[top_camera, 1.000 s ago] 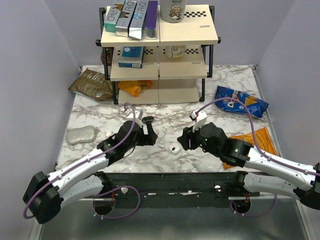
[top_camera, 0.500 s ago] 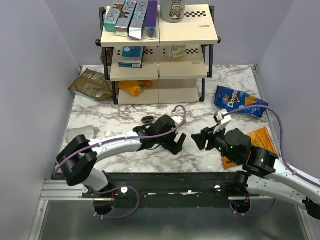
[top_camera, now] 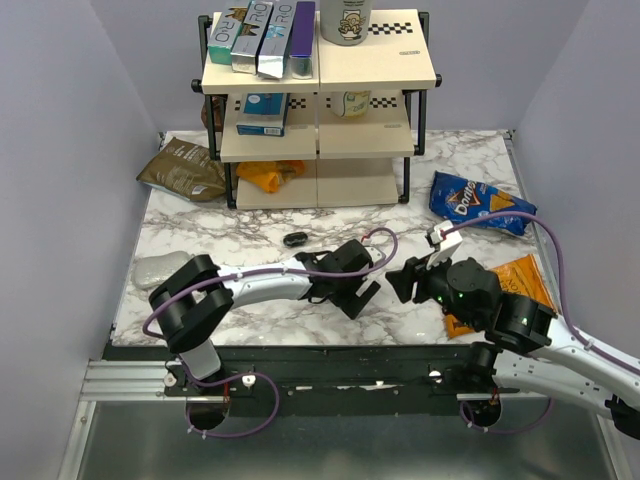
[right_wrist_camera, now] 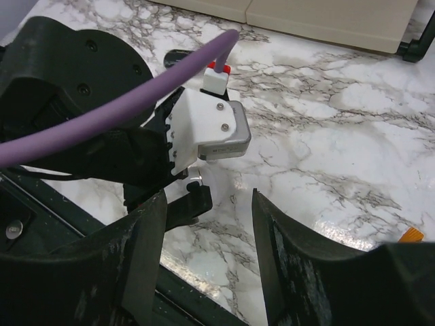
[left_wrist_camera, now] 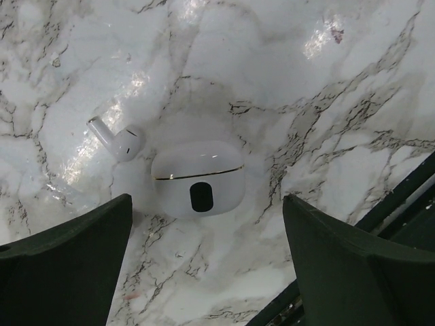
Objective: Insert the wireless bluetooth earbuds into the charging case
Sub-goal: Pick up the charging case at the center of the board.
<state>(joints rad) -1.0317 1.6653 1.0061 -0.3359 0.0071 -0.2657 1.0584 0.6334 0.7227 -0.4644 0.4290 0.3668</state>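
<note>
Top view: the left gripper (top_camera: 357, 292) is seen at centre frame, pointed down over the marble table (top_camera: 230, 225). The right gripper (top_camera: 402, 280) is held just right of it, facing it, with a gap between. Case and earbud are not made out here; that spot is covered by the left gripper. A small black object (top_camera: 294, 238) is seen up-left of the left gripper. A shelf rack (top_camera: 320, 110) is at top centre and a blue chip bag (top_camera: 480, 205) at right.

Left wrist view: a white charging case (left_wrist_camera: 197, 180) is seen at centre frame, lid closed, lying on the marble. One white stemmed earbud (left_wrist_camera: 119, 140) is seen just beside its upper-left corner, outside the case; contact cannot be told. The fingers (left_wrist_camera: 68, 258) are spread wide at lower left and lower right, nothing pinched.

Right wrist view: the fingers (right_wrist_camera: 146, 258) are spread, nothing between them. The left arm's white camera housing (right_wrist_camera: 214, 125) and purple cable (right_wrist_camera: 136, 102) are seen at upper left.
</note>
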